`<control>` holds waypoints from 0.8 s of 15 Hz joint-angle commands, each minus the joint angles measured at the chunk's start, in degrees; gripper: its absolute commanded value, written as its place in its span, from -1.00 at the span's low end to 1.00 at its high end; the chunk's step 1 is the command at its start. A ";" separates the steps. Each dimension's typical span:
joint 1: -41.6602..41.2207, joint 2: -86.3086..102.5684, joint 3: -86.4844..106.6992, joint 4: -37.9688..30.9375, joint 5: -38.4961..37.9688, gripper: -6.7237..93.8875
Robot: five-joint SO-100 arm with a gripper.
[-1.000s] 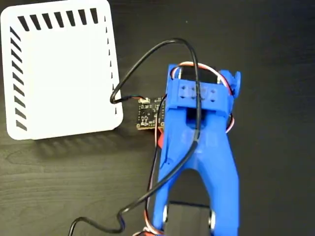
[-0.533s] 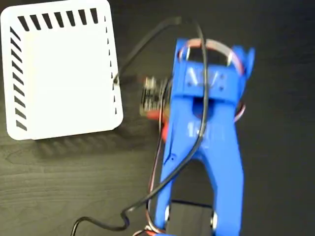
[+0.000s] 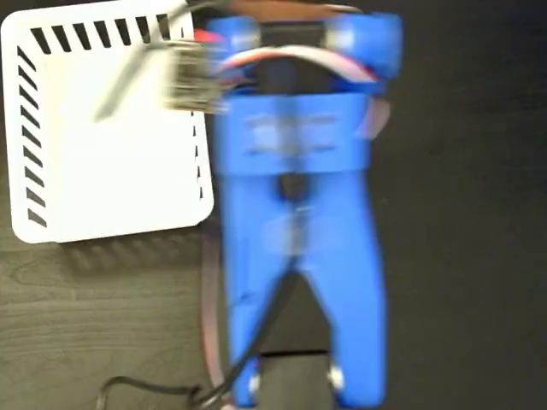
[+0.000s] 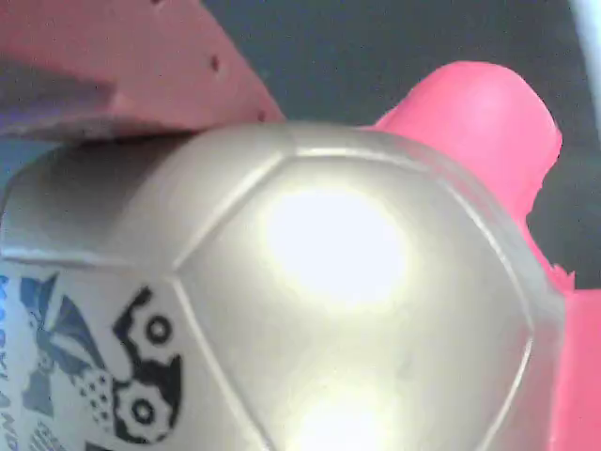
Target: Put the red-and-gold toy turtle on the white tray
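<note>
In the wrist view the red-and-gold toy turtle (image 4: pixel 319 301) fills almost the whole picture: a shiny gold domed shell with a black mark at lower left and a red part (image 4: pixel 474 117) sticking out at upper right. My gripper (image 4: pixel 310 127) is shut on it, and one red finger (image 4: pixel 141 66) presses on the shell's upper left. In the fixed view the blurred blue arm (image 3: pixel 295 171) hides the turtle and the fingers. The white tray (image 3: pixel 102 162) with black slanted slots lies at upper left, and the arm's front end reaches over its right edge.
A small circuit board (image 3: pixel 192 81) on the wrist, blurred, hangs over the tray's upper right corner. A black cable (image 3: pixel 145 389) trails along the dark wooden table (image 3: pixel 461 213) at the bottom left.
The arm has swung up and to the left, towards the tray. Its circuit board, which was beside the tray's lower right corner, is now over the tray's upper right edge.
</note>
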 commanded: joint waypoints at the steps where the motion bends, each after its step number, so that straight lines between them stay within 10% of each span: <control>1: -7.38 4.31 -6.77 0.88 2.46 -0.87; 12: -21.09 -23.20 -17.31 -4.48 6.68 -0.87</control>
